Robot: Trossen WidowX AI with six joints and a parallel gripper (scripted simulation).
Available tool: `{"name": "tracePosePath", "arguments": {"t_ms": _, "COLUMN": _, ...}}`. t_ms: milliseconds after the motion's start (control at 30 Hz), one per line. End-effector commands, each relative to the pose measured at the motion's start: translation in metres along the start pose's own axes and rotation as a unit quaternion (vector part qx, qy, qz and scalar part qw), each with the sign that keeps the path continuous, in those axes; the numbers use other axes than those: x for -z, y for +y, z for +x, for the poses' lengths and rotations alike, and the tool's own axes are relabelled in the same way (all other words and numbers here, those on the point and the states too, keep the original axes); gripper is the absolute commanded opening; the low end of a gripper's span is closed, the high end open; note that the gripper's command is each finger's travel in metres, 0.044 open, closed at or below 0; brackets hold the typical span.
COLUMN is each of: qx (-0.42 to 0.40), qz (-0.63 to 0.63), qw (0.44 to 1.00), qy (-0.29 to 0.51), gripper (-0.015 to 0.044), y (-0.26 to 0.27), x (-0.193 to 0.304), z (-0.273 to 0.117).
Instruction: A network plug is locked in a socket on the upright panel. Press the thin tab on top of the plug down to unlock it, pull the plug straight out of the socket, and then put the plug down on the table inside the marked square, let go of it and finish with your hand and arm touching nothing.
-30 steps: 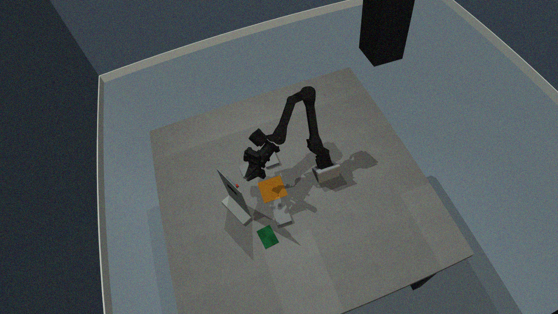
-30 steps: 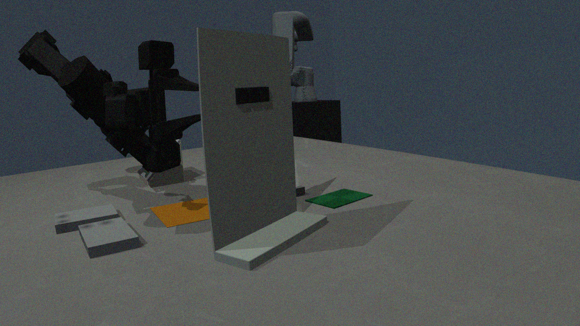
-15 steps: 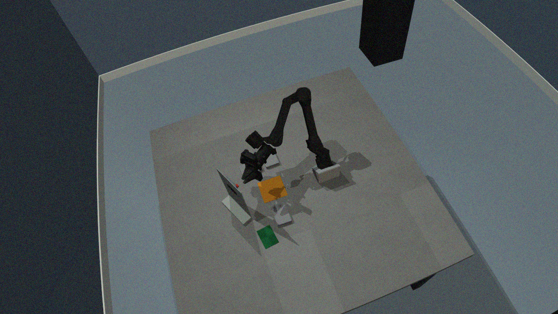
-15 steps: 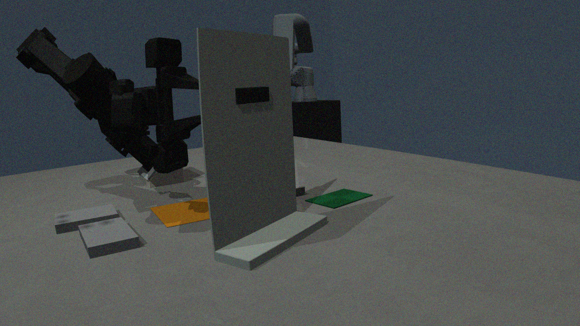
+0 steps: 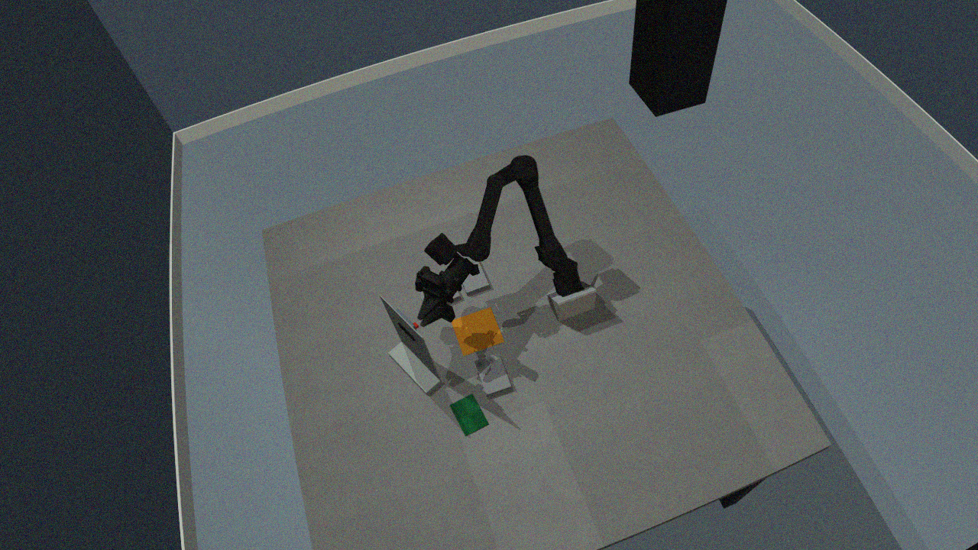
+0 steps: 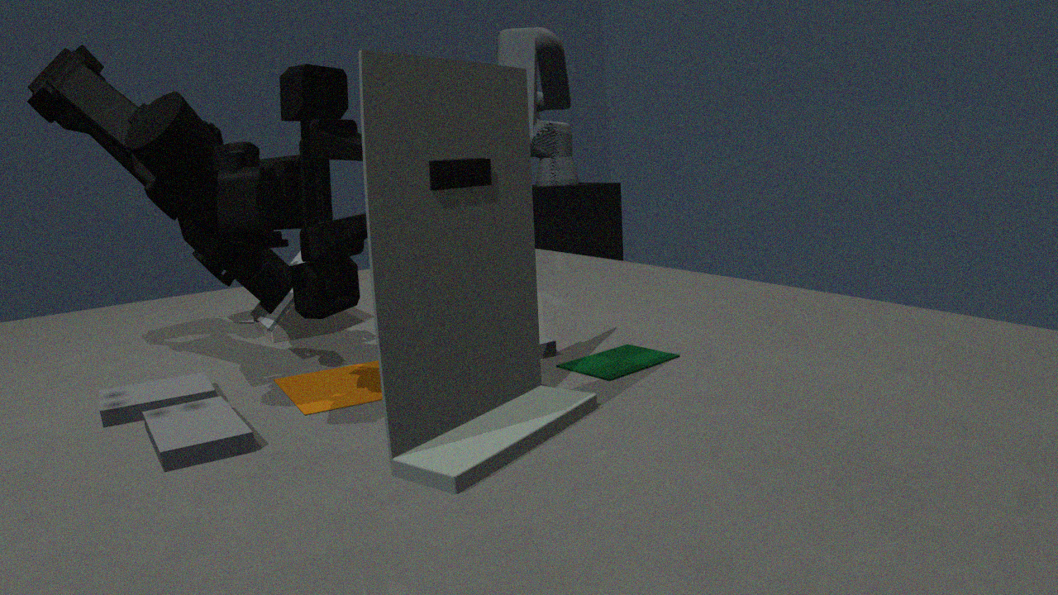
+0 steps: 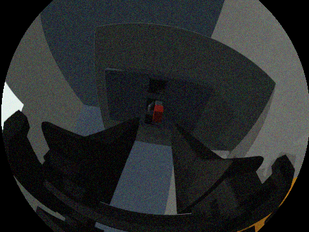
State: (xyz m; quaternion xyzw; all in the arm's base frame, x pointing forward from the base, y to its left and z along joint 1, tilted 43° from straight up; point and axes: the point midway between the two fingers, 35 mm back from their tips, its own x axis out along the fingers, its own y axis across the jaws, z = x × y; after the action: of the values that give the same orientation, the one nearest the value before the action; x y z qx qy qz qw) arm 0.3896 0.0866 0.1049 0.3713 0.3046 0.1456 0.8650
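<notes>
The red plug [image 5: 416, 325] [image 7: 158, 113] sits at the face of the upright panel [image 6: 458, 296] [image 7: 241, 80]. A thin greyish piece shows beside it in the wrist view; whether that is the tab is too dim to tell. My gripper [image 5: 430, 321] [image 7: 156, 125] is partly open, with nothing between its fingers. Its tips are just short of the plug, which appears ahead of the gap; contact cannot be made out. The panel hides the fingertips in the exterior view. An orange square [image 5: 478, 320] [image 6: 317, 396] and a green square [image 5: 469, 413] [image 6: 617, 362] lie on the table.
The panel's pale foot [image 5: 413, 369] [image 6: 502, 429] rests on the table. Low whitish blocks [image 5: 495, 380] [image 6: 199, 429] lie near the orange square. A dark opening [image 7: 157, 85] shows beside the plug on the panel. A grey arm-like object [image 6: 555, 155] stands on a black box [image 6: 577, 214] in the background.
</notes>
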Motion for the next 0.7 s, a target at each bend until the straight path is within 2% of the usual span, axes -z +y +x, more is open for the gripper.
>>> {"name": "tracePosePath", "arguments": {"t_ms": 0, "qx": -0.001, "qz": -0.001, "qw": 1.000, "qy": -0.005, "gripper": 0.0156, "y": 0.002, "x": -0.004, "z": 0.006}}
{"name": "tracePosePath", "arguments": {"t_ms": 500, "qx": -0.002, "qz": -0.001, "qw": 1.000, "qy": -0.006, "gripper": 0.0156, "y": 0.002, "x": -0.008, "z": 0.021}}
{"name": "tracePosePath", "arguments": {"t_ms": 667, "qx": -0.002, "qz": -0.001, "qw": 1.000, "qy": -0.006, "gripper": 0.0123, "y": 0.002, "x": -0.008, "z": 0.021}}
